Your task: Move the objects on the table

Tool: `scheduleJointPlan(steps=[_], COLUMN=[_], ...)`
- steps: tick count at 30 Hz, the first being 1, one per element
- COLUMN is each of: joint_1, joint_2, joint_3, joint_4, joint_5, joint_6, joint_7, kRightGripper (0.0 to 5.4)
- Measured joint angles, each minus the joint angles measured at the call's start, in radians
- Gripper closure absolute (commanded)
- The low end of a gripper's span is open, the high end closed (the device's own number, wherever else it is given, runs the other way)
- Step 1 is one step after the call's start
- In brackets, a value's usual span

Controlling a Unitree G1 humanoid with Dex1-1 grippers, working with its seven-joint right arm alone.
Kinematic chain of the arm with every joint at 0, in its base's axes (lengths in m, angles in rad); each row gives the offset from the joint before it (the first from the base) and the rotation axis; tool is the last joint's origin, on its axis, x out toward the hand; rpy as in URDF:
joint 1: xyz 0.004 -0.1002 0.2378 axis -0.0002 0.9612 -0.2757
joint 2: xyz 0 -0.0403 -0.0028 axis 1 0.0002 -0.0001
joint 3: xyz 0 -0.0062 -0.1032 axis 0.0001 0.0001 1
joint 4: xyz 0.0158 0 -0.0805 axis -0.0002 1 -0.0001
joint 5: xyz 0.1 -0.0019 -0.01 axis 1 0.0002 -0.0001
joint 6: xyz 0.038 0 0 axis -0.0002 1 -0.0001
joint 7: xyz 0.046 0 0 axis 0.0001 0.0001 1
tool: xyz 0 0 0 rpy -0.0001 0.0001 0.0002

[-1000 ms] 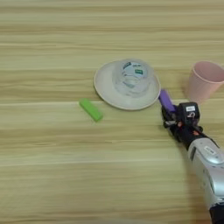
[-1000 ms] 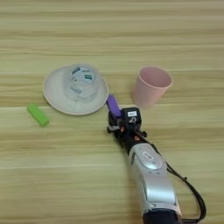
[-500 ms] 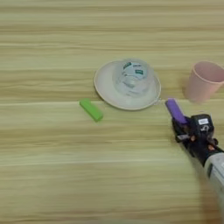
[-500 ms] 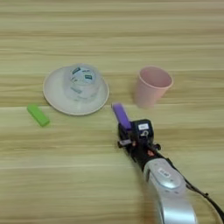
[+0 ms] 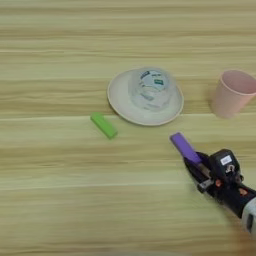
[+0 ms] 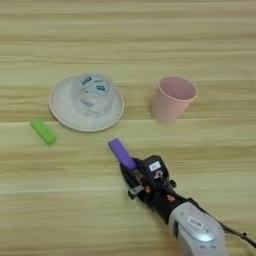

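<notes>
Silver forearm (image 6: 196,233), black gripper (image 6: 134,176), white label.

A: Where is the green bar (image 5: 103,125)?

B: Flat on the table (image 5: 60,200), lying free at about nine o'clock from centre, long axis running from ten to four.

A: And the purple bar (image 5: 184,147)?

B: Toward four o'clock, angled the same way, its lower end hidden, so its seating on the wood cannot be told.
</notes>
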Motion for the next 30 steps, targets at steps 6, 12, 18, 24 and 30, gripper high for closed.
scheduleJointPlan(steps=[6,12,18,24,30], joint_1=[-0.019,-0.085,-0.129,-0.131,-0.108], joint_2=[0.002,0.017,0.025,0.029,0.031], joint_3=[0.067,0.141,0.155,0.154,0.151], joint_4=[-0.009,0.027,0.089,0.101,0.080], joint_5=[-0.013,-0.039,-0.057,-0.065,-0.081], joint_6=[0.006,0.008,-0.026,-0.051,-0.073], joint_7=[0.015,0.019,0.007,-0.015,-0.031], kRightGripper=[3.99,3.99,3.42,2.78,2.12])
